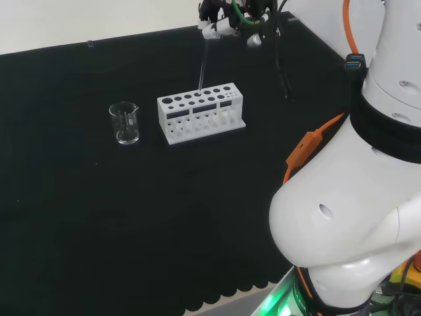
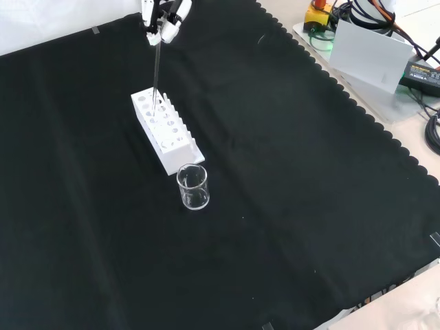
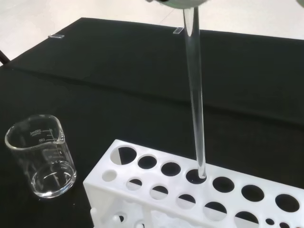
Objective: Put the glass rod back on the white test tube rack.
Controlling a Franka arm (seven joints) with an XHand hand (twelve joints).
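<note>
The white test tube rack stands on the black cloth. A clear glass rod hangs nearly upright above it, pinched at its top by the hand. In the wrist view the rod's lower tip sits at the mouth of a hole in the rack's back row, near the middle. The hand's fingers are curled round the rod's upper end.
An empty glass beaker stands close beside one end of the rack. In the head view the arm's white links fill the right side. Boxes and cables lie beyond the cloth's scalloped edge in the front view.
</note>
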